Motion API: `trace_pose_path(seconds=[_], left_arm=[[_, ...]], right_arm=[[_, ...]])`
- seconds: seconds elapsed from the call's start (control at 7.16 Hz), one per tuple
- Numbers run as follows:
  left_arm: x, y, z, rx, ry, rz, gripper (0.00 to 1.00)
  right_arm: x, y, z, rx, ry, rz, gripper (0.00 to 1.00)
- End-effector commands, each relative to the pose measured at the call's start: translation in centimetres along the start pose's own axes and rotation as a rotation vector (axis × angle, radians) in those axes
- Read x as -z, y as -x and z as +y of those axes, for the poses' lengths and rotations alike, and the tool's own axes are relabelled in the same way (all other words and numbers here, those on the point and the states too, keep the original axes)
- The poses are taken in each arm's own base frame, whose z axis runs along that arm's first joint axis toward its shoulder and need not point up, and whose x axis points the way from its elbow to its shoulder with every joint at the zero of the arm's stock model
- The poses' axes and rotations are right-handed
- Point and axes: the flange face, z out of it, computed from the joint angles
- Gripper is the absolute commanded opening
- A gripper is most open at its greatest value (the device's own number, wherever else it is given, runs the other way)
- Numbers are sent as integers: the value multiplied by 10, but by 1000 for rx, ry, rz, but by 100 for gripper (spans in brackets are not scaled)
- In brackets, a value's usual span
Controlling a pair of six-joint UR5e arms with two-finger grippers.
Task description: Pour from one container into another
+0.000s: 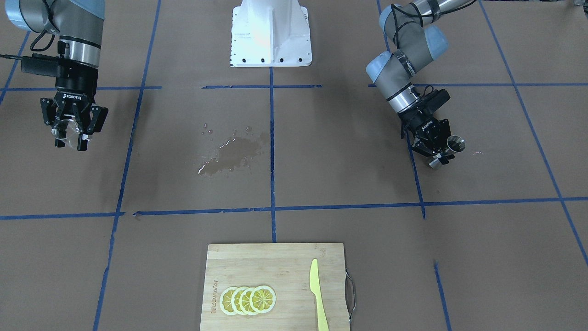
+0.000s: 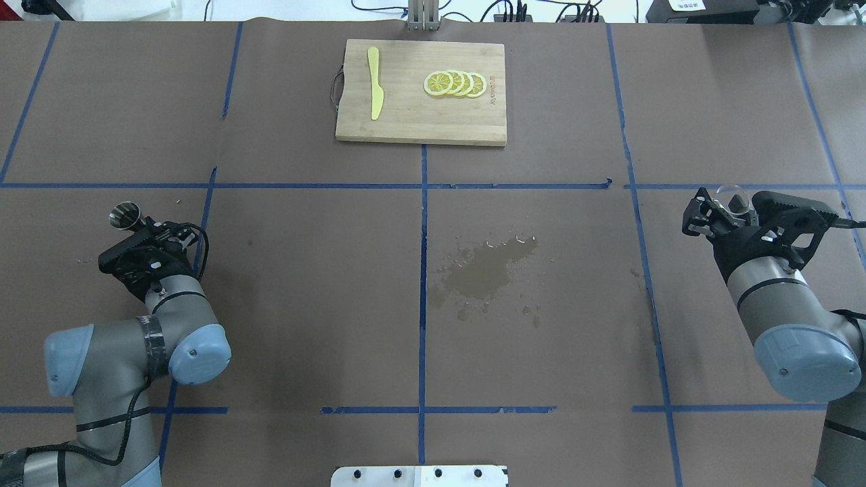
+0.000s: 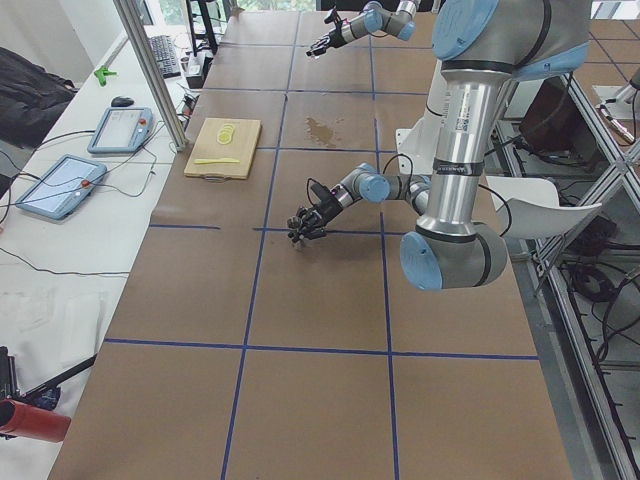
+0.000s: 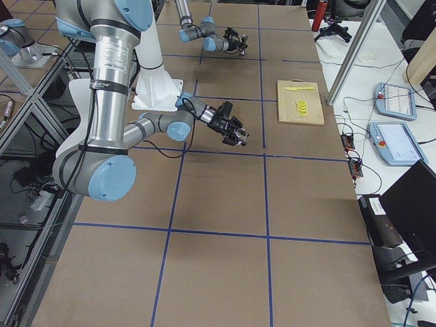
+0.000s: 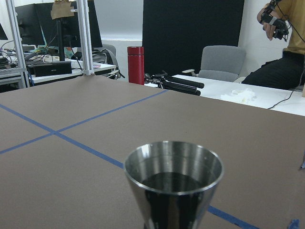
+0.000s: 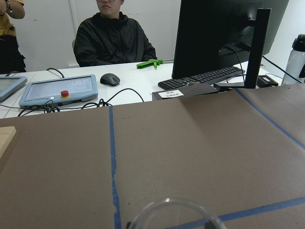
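Note:
My left gripper (image 1: 442,155) is shut on the waist of the steel hourglass jigger (image 1: 456,145), which it holds upright on the table on my left side. The overhead view shows the jigger (image 2: 125,216) sticking out past the left gripper (image 2: 144,233). The left wrist view looks into the jigger's open mouth (image 5: 174,177), where something dark shows inside. On the right side of the table my right gripper (image 1: 70,139) is shut on the clear glass cup (image 1: 68,133), held above the surface. The cup (image 2: 735,197) appears between the fingers, and its rim (image 6: 171,213) shows at the bottom of the right wrist view.
A wet spill (image 2: 490,267) darkens the brown paper near the table's middle. At the far edge lies a bamboo cutting board (image 2: 406,122) with lemon slices (image 2: 454,83) and a yellow knife (image 2: 375,91). The white robot base (image 1: 271,34) stands between the arms.

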Motion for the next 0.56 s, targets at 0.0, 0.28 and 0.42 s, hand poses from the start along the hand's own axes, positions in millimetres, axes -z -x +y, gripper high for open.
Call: trace_pose_path(seconds=[0.0, 0.28, 0.42], left_arm=[[1, -5, 3, -18, -8, -10, 62], [1, -6, 3, -17, -6, -11, 100], [2, -6, 2, -16, -5, -10, 100]], right_arm=[[0, 0, 1, 1, 0, -1, 0], [0, 0, 1, 1, 0, -1, 0], [1, 1, 2, 2, 2, -3, 0]])
